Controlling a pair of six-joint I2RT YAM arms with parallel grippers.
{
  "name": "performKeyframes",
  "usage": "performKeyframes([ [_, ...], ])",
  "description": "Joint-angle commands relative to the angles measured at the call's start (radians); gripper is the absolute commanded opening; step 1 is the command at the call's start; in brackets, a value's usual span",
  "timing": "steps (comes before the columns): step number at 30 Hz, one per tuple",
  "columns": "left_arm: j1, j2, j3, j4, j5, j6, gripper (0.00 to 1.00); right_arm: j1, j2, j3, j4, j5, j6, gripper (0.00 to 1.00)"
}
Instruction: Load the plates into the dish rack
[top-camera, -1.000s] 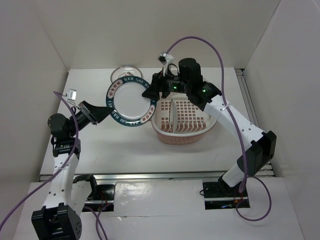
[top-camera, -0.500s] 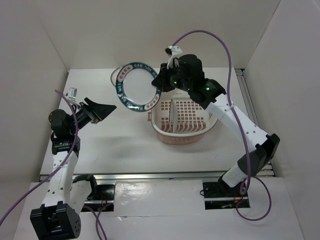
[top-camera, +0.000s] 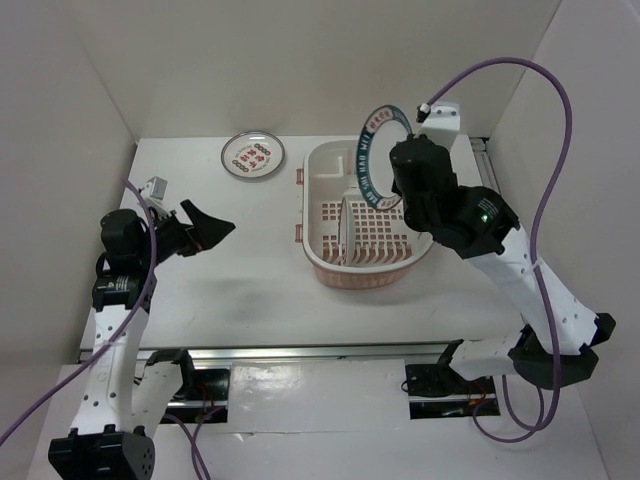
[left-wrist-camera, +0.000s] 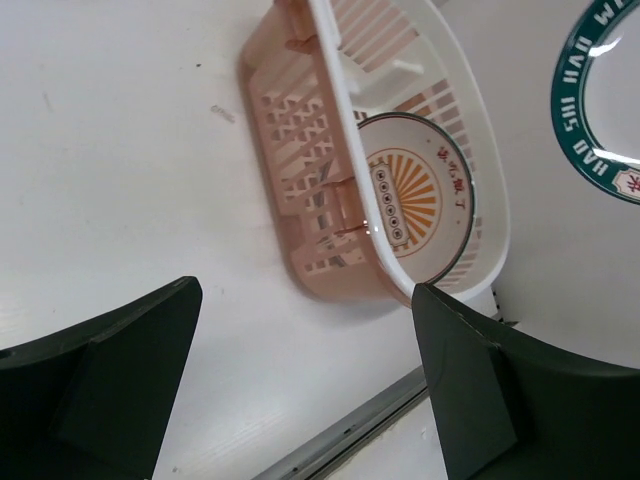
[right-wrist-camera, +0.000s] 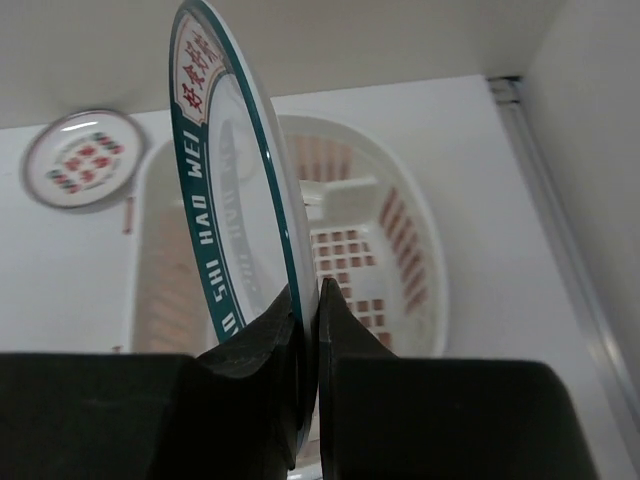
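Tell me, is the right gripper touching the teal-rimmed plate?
Touching. The right wrist view shows the right gripper pinching the teal-rimmed plate at its lower edge, no gap.

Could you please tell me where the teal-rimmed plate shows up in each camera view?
Top external: teal-rimmed plate at upper centre-right, on edge above the dish rack's far end.
Left wrist: only an arc of it, top right corner, right of the dish rack.
Right wrist: centre-left, on edge, pinched by the right gripper, dish rack behind.
Shared landmark: the dish rack.
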Motion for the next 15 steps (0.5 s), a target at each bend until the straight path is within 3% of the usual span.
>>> performKeyframes([
  [1, -0.003, -0.016, 0.011, -0.046, -0.055, 0.055, 1.00, 0.002, 0.010, -0.025, -0.108, 0.256, 0.084, 0.00],
  [6, -0.003, -0.016, 0.011, -0.056, -0.064, 0.056, 1.00, 0.002, 0.096, -0.025, -0.287, 0.346, 0.284, 0.00],
  [15, -0.003, -0.016, 0.011, -0.065, -0.073, 0.056, 1.00, 0.041, 0.116, -0.117, -0.277, 0.301, 0.365, 0.00],
])
